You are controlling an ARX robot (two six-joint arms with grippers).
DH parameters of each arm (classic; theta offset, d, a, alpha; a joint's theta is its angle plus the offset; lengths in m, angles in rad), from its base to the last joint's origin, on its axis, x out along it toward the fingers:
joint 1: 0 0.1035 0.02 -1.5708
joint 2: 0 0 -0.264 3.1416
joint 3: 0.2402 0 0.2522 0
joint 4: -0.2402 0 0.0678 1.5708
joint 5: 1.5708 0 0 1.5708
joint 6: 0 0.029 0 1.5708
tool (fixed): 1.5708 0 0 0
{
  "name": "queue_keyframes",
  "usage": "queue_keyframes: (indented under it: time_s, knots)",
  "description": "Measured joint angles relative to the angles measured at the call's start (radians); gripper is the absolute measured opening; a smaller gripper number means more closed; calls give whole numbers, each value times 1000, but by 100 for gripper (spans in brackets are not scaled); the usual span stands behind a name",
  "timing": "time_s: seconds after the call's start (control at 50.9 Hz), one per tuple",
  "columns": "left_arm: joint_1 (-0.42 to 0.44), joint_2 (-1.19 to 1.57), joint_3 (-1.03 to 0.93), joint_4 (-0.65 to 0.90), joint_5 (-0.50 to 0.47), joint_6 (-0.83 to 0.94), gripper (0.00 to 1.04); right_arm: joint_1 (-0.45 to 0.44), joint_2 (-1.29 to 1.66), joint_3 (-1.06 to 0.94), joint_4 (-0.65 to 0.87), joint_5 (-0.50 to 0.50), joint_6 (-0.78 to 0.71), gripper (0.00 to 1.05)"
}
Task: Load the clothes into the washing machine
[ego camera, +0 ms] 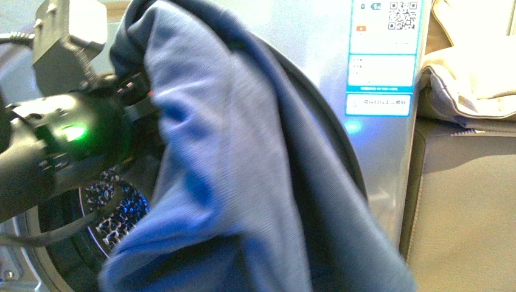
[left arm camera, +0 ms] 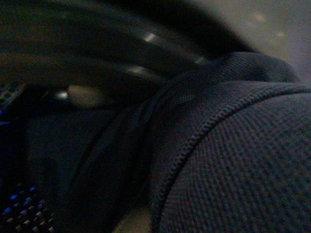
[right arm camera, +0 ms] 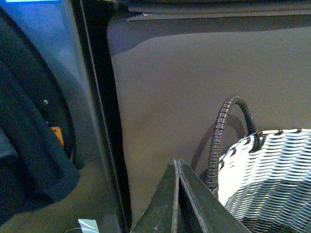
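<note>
Facing forward, front view: the clothes (ego camera: 243, 158) hang as a broad blue-grey drape across the round porthole (ego camera: 342, 137) of the washing machine (ego camera: 322, 42), covering most of the opening.
Drum (ego camera: 118, 210): perforated steel shows just beside the cloth's lower edge.
Left end effector (ego camera: 135, 96): pushed into the garment's edge with its fingers buried in cloth; I cannot tell whether it is clamped.
Machine front: a blue label (ego camera: 382, 55), with cream quilted fabric (ego camera: 468, 73) lying further right.
Left wrist view: dim; the clothes (left arm camera: 233, 160) fill most of the frame, their stitched hem (left arm camera: 194, 141) curving across, the dark porthole (left arm camera: 97, 48) behind.
Right wrist view: the right end effector (right arm camera: 176, 167) has its fingers pressed together, holding nothing, near a white wicker basket (right arm camera: 272, 174).
Clothes here: a dark fold (right arm camera: 24, 145) rests at the machine's opening, near an orange sticker (right arm camera: 57, 136).
</note>
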Motion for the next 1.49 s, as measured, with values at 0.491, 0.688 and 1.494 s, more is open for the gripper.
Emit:
queue_keyframes:
  time_s: [0.491,0.688,1.494]
  knots:
    - [83,-85,-88,-16,31,31,8,0,-58,-68,10,0,0,2]
    - [94,-18,-80,17,0,76,8,0,-60,-68,10,0,0,2]
    - [58,406,284,18,-134,225,8,0,-60,-68,10,0,0,2]
